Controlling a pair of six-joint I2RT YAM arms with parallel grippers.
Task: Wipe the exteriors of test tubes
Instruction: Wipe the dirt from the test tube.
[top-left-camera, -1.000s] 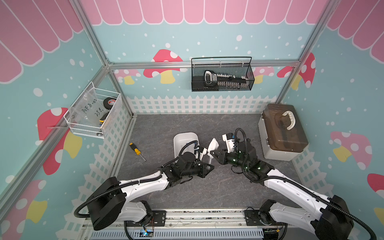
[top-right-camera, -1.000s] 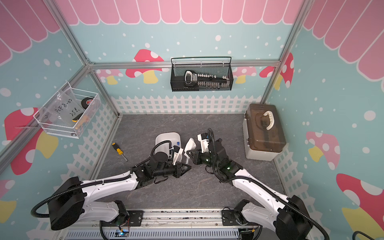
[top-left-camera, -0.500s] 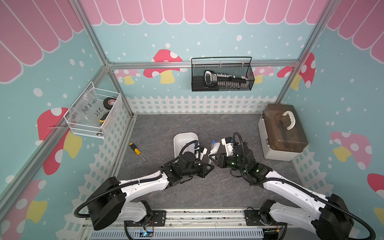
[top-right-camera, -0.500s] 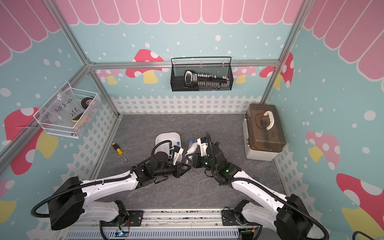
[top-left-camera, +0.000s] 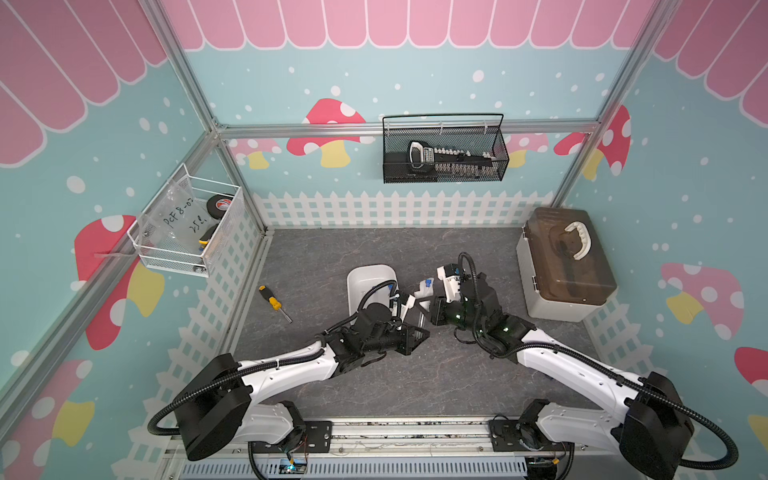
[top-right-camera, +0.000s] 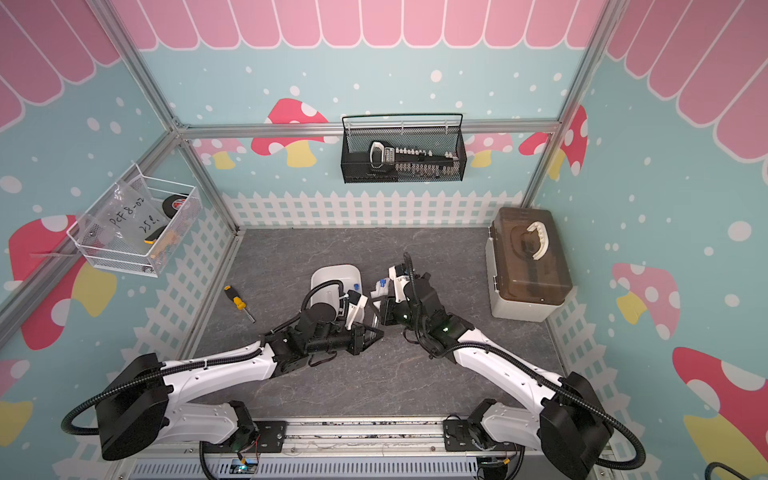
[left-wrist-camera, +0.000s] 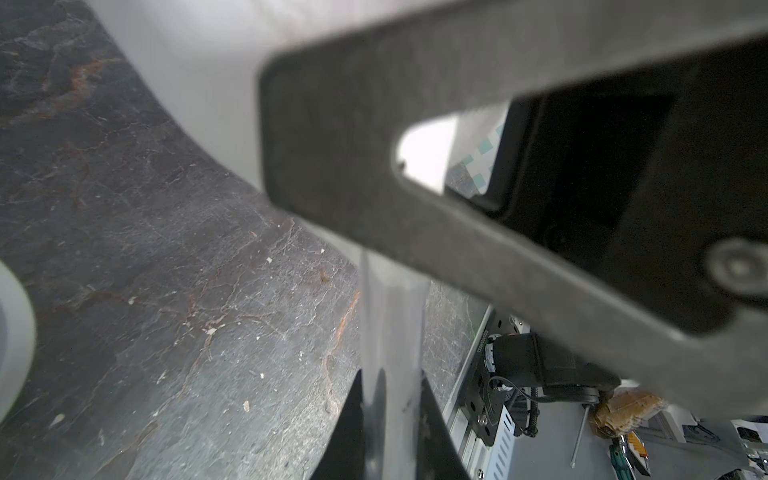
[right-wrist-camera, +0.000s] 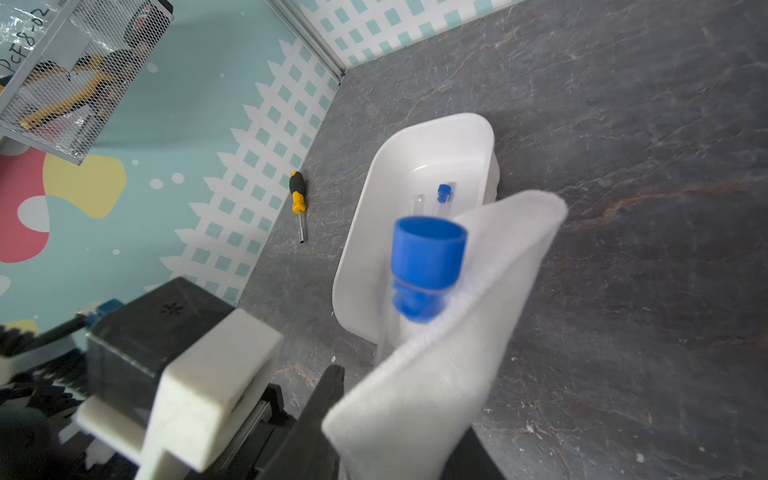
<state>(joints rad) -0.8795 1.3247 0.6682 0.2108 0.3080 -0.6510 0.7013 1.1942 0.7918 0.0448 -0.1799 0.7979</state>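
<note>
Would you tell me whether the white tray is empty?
Not empty: at least two test tubes lie in the white tray, one showing its blue cap.

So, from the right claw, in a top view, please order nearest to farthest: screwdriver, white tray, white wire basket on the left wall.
From the right claw:
1. white tray, just to its left.
2. screwdriver, farther left on the table.
3. white wire basket, up on the left wall.
</note>
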